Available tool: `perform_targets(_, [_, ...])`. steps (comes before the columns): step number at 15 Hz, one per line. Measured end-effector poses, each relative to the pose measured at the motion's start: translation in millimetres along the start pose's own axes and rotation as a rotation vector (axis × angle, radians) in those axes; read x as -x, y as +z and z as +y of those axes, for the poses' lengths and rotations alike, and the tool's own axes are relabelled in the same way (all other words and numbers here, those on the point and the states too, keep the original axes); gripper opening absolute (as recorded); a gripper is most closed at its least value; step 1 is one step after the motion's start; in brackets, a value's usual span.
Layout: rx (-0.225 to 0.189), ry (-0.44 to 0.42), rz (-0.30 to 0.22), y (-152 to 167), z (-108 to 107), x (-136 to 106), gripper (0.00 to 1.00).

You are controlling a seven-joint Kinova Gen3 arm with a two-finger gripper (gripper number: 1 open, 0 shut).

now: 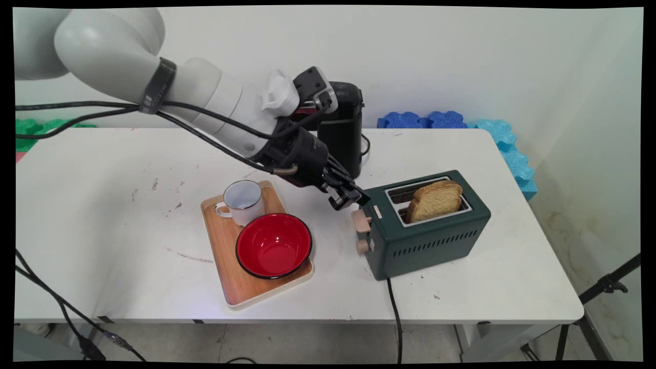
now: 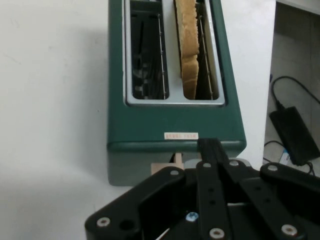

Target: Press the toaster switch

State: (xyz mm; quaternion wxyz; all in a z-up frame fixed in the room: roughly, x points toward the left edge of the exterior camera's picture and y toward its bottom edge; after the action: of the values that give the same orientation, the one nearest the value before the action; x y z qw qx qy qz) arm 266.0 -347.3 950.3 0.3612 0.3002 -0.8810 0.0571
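Note:
A dark green two-slot toaster (image 1: 430, 241) (image 2: 170, 120) stands on the white table, right of centre. A slice of brown bread (image 1: 435, 200) (image 2: 189, 45) stands upright in one slot; the other slot is empty. My gripper (image 1: 357, 197) (image 2: 211, 147) is shut with nothing in it. It hovers at the toaster's left end, just above the beige lever (image 1: 361, 221) (image 2: 164, 167). I cannot tell whether it touches the toaster's top edge. A round beige knob (image 1: 362, 247) sits below the lever.
A wooden tray (image 1: 228, 251) left of the toaster carries a red bowl (image 1: 274, 245) and a white mug (image 1: 243, 202). A black appliance (image 1: 341, 130) stands behind my hand. The toaster's black cord (image 1: 394, 307) runs over the front edge. Blue foam mats (image 1: 435, 120) lie behind the table.

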Motion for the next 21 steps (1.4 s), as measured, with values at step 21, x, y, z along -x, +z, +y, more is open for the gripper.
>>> perform_targets(21, [0.000, 0.095, -0.053, 14.0, -10.6, 15.6, 0.00])
